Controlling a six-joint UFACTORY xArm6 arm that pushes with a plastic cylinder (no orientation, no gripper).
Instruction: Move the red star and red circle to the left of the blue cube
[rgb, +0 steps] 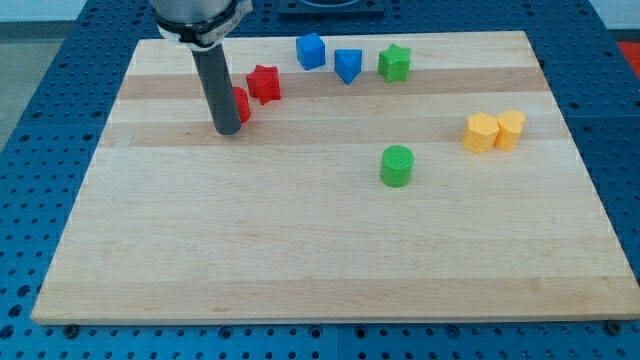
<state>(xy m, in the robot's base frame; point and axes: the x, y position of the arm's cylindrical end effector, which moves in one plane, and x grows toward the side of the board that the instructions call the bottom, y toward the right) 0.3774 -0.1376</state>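
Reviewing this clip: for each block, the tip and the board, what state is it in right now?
my tip: down on the board, against the red circle's left side
red circle: partly hidden behind the rod
red star: left of the blue cube, just right of the red circle
blue cube: free, near the view's top
blue block: free
green star: free
green cylinder: upright, alone
two yellow blocks: side by side
wooden board: flat
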